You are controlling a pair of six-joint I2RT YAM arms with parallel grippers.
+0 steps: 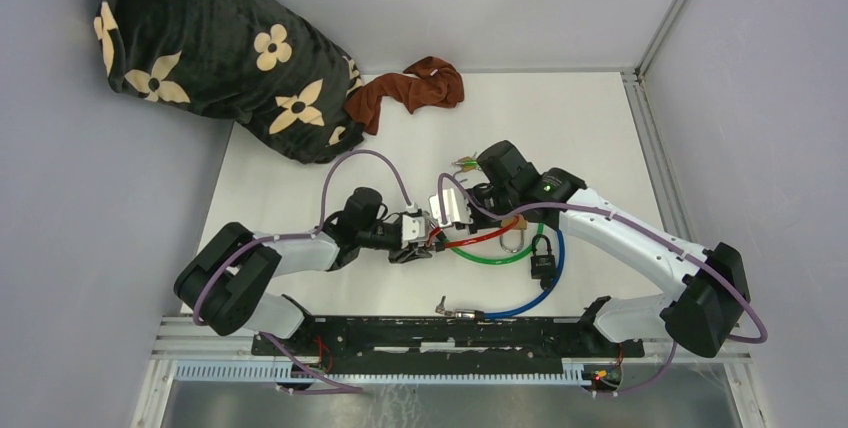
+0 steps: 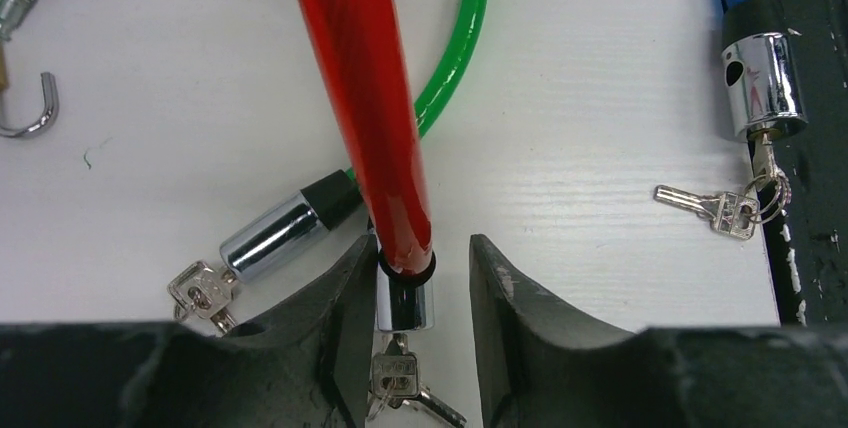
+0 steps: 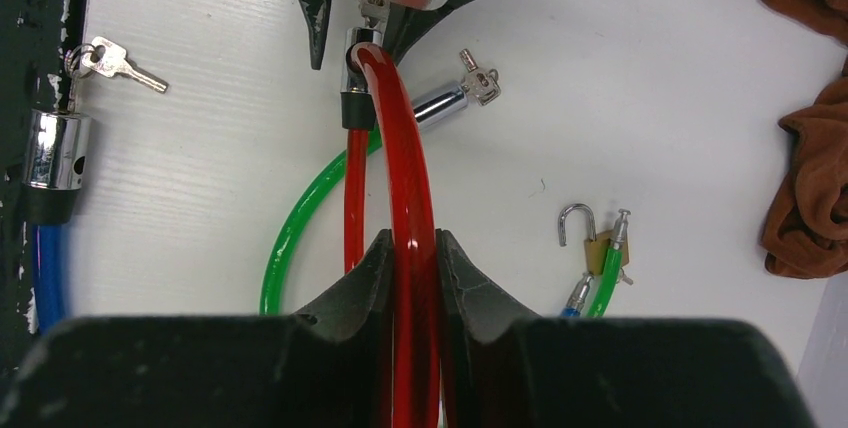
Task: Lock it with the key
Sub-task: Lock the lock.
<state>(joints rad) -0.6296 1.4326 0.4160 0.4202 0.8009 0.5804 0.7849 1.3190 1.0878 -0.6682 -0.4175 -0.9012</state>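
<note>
A red cable lock (image 1: 480,238) lies across the table middle. Its chrome barrel (image 2: 405,300) sits between my left gripper's (image 2: 420,268) open jaws: the left finger touches it and the right finger stands apart. A key (image 2: 402,373) with spare keys on a ring sticks in the barrel's end. My right gripper (image 3: 412,253) is shut on the red cable (image 3: 405,168) some way back from the barrel (image 3: 358,48). In the top view the left gripper (image 1: 425,233) and the right gripper (image 1: 500,220) face each other.
A green cable lock (image 2: 455,58) with barrel (image 2: 270,233) and keys (image 2: 200,293) lies beside it. A blue cable lock barrel (image 2: 765,83) with keys (image 2: 720,208) lies near the black rail. There are also an open brass padlock (image 3: 590,238), a black padlock (image 1: 543,263), a brown cloth (image 1: 410,88) and a floral blanket (image 1: 210,48).
</note>
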